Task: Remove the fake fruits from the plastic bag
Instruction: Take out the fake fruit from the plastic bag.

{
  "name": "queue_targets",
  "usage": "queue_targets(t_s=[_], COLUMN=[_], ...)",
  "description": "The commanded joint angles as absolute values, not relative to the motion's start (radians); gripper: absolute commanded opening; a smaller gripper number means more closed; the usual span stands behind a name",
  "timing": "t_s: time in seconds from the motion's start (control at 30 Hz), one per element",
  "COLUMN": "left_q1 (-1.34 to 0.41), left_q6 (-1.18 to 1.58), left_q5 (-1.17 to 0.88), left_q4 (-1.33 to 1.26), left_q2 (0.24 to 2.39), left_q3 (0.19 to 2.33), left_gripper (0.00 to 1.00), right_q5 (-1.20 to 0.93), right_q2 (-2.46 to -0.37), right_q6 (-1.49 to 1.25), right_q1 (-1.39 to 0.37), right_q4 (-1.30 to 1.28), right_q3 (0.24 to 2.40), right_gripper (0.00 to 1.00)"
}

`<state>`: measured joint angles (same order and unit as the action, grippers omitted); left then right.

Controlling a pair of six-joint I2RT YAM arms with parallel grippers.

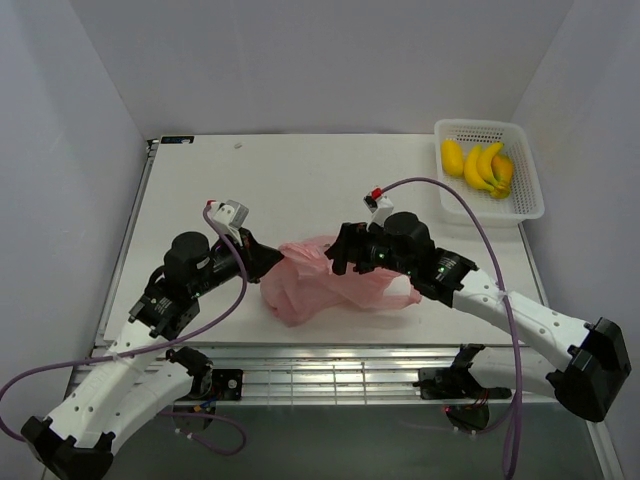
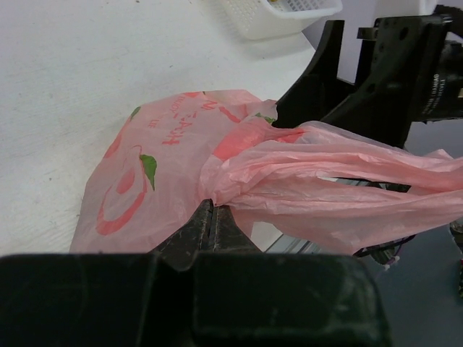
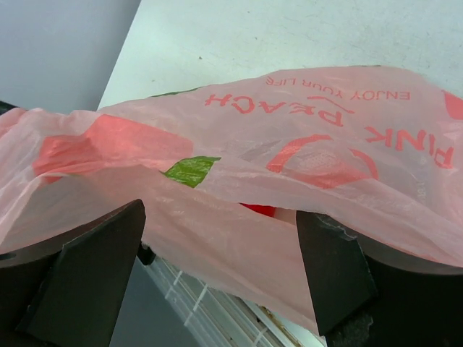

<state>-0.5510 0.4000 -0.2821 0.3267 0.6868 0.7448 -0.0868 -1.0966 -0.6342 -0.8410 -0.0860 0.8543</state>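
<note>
The pink plastic bag lies crumpled near the table's front edge, between my two grippers. My left gripper is shut on a gathered fold at the bag's left side; in the left wrist view the jaws are pressed together on the film. My right gripper is open at the bag's right side. In the right wrist view its fingers stand wide apart with the bag draped between them. A glossy red patch shows under the film. A yellow banana bunch lies in the basket.
A white perforated basket stands at the back right, also in the left wrist view; it holds a yellow mango and an orange-and-green mango. A metal rail runs along the table's front edge. Grey walls enclose the sides.
</note>
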Motion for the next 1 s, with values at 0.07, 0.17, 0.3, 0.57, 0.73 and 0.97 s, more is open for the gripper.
queue_targets(t_s=[0.07, 0.17, 0.3, 0.57, 0.73, 0.97], left_q1=[-0.548, -0.548, -0.548, -0.548, -0.548, -0.548], left_q6=[0.390, 0.393, 0.393, 0.390, 0.387, 0.384], left_q5=[-0.334, -0.328, -0.353, -0.385, -0.402, -0.420], left_q4=[0.285, 0.284, 0.273, 0.273, 0.275, 0.282], left_q2=[0.692, 0.690, 0.686, 0.692, 0.686, 0.707], left_q3=[0.738, 0.736, 0.732, 0.729, 0.723, 0.726], left_gripper=[0.00, 0.00, 0.00, 0.00, 0.00, 0.00], right_q5=[-0.020, -0.006, 0.109, 0.239, 0.362, 0.356], right_q2=[-1.155, -1.183, -1.201, -1.195, -1.128, -1.043], right_q6=[-0.684, -0.698, -0.729, -0.818, -0.896, -0.856], right_q1=[-0.897, -0.934, -0.982, -0.992, -0.991, -0.991], right_q4=[-0.029, -0.054, -0.106, -0.094, -0.098, -0.083], right_q3=[0.833, 0.827, 0.822, 0.795, 0.753, 0.750], right_gripper=[0.90, 0.90, 0.90, 0.90, 0.90, 0.90])
